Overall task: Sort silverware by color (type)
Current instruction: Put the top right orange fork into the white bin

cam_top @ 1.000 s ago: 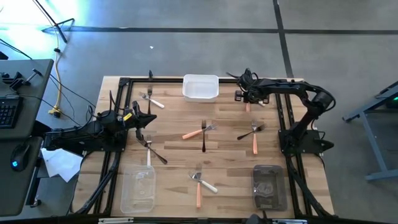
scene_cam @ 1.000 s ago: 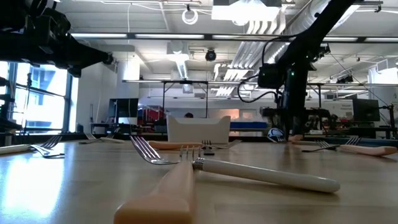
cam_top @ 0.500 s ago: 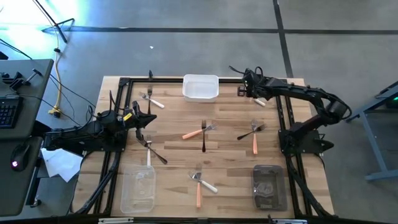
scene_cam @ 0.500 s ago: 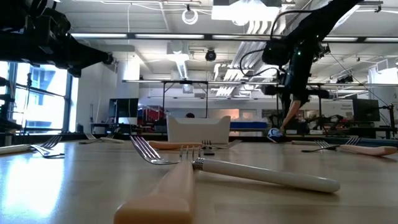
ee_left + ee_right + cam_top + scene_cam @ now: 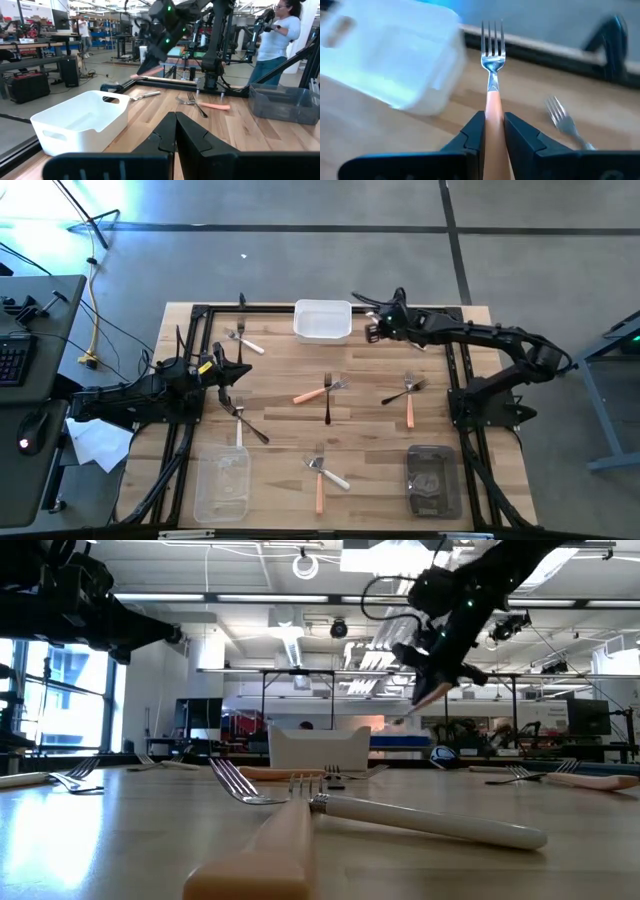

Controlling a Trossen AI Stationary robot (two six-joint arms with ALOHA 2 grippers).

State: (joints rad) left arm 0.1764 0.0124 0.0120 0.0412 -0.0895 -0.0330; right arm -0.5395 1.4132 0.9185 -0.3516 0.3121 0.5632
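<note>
Right end effector [image 5: 493, 131] swung trayward — gripping fork [image 5: 492, 65].

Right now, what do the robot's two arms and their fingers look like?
Both arms are dark, jointed and slim, with black cables looping along them. The left gripper has a yellow marking just behind it; its fingers are matte black, angular wedges. The right gripper has the same dark, wedge-shaped fingers, and small green lights glow on that arm's wrist.

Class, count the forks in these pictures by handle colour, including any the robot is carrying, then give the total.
orange-handled forks: 4, one held in the right gripper
white-handled forks: 4
dark-handled forks: 4
Total: 12
</note>
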